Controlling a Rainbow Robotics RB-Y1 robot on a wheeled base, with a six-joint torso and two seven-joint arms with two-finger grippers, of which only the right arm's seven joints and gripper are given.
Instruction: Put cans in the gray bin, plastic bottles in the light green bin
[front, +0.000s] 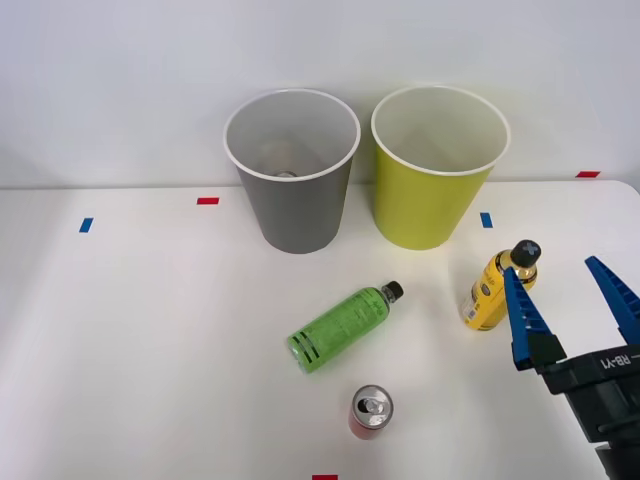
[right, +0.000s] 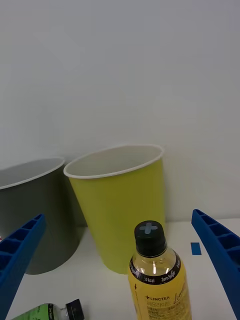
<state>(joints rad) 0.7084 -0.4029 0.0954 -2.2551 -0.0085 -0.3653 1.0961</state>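
Light green bin (front: 432, 190) stands on the table (front: 150, 350), beside the gray bin (front: 295, 190). Right gripper (front: 570, 295) fingers are spread wide, empty, short of the upright yellow-orange bottle (front: 493, 287). Recommend centring on the body below the cap before closing, lest it topple.

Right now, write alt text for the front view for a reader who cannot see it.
The right gripper, jaws open, sits beside an upright yellow-orange bottle on a white table. A green bottle lies on its side mid-table, with a red-pink can upright nearer the robot. At the back, a gray bin and a light green bin stand side by side.
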